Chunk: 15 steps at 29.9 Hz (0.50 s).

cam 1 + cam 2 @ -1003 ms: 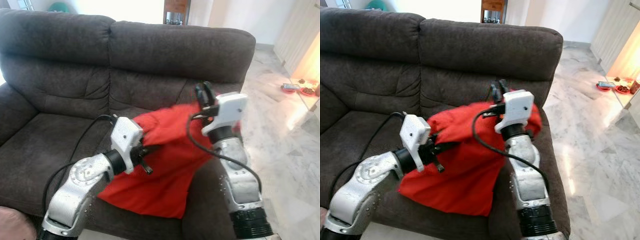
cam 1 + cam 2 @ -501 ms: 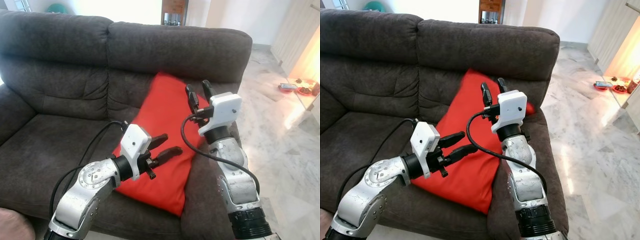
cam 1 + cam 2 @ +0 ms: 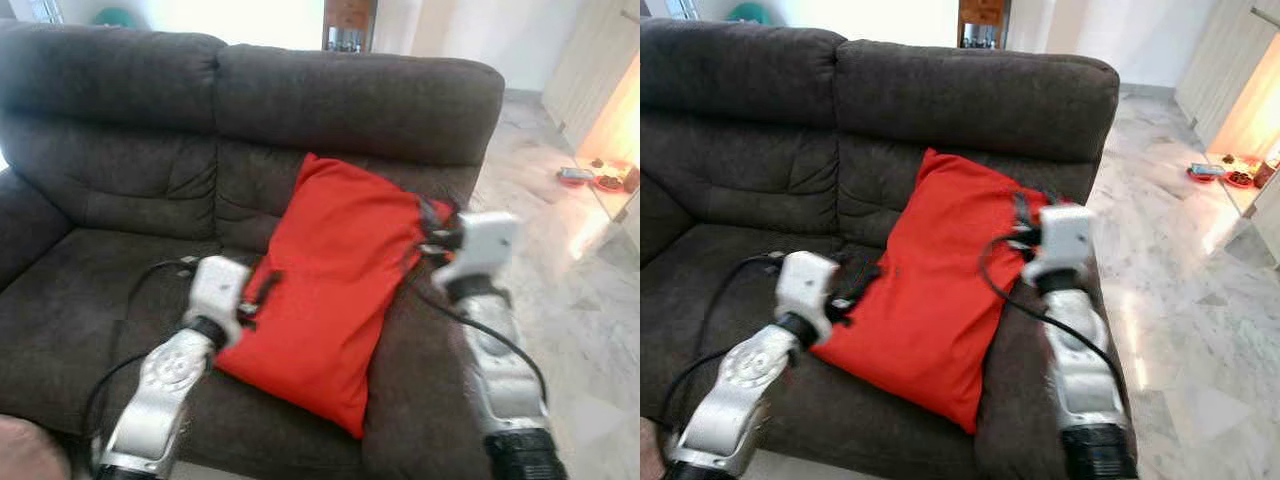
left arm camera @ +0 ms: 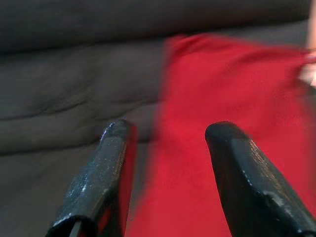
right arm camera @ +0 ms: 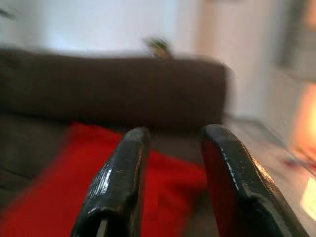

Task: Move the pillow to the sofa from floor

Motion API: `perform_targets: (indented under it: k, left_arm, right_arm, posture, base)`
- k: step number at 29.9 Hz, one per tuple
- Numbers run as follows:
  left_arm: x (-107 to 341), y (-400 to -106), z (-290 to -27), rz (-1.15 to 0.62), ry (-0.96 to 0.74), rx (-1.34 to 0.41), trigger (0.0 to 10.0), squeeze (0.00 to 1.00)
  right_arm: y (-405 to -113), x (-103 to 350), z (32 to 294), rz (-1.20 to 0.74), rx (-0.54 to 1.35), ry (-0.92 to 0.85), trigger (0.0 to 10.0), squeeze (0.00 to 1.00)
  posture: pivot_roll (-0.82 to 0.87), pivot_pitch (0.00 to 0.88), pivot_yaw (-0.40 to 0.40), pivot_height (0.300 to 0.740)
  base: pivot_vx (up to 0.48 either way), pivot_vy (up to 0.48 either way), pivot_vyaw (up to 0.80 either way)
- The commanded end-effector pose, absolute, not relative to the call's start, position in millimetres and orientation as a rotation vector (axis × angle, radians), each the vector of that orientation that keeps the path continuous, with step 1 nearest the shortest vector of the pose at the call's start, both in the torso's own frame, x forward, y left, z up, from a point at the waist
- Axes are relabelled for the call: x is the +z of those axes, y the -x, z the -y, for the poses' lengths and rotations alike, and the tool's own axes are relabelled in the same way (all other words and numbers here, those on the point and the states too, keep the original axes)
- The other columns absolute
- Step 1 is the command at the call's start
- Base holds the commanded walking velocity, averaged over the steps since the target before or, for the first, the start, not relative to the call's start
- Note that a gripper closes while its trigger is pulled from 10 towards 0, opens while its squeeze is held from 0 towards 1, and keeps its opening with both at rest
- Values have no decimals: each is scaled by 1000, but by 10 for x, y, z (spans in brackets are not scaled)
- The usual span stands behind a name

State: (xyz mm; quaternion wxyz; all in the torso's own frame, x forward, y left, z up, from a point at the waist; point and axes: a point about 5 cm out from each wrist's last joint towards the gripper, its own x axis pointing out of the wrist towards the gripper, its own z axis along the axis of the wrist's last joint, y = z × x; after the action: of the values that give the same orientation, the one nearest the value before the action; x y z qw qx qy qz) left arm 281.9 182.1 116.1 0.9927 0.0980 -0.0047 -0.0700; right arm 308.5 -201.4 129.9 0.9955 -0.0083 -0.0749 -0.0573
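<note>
- The red pillow (image 3: 335, 300) lies on the dark sofa (image 3: 130, 130), on its right-hand seat. Its upper edge leans against the backrest and its lower corner hangs near the front edge of the cushion, beside the right armrest.
- My left gripper (image 4: 163, 168) sits at the pillow's left edge, low on the seat. In the left wrist view my two fingers (image 4: 98, 173) stand spread apart with red cloth showing between them; they are released and hold nothing.
- My right gripper (image 5: 170, 182) is at the pillow's upper right corner, above the armrest. Its fingers (image 5: 118, 182) are likewise parted and empty, with the pillow and the backrest beyond them.
- Both arms look blurred in the head views, so I cannot fix their exact pose.
- Judging by how it sags and creases, the pillow is soft and light, with a loose fabric cover. It will fold and droop rather than hold its shape, and nothing in it seems likely to break.
- If I must take it again, I would pinch it from two opposite edges, one gripper per side, gathering cover and filling together. A single-corner grip would probably catch cloth alone and let it swing.
- I judge the task is all but done: the pillow is on the sofa, not the floor.
</note>
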Motion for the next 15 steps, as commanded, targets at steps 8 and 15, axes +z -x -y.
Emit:
perform_targets:
  k: [8,15]
  left_arm:
    - [528,-2596,-2211,-155,-301,71,10000,0]
    - [134,-2380,-2255,-273,-252,98,10000,0]
  right_arm:
    - [-2643,340,2734,-235,-370,82,10000,0]
    - [-2033,-335,2846,-582,-437,87,10000,0]
  posture:
    - [135,0,-63,740]
    - [130,0,-56,740]
  base:
    - [0,0,0]
    - [0,0,0]
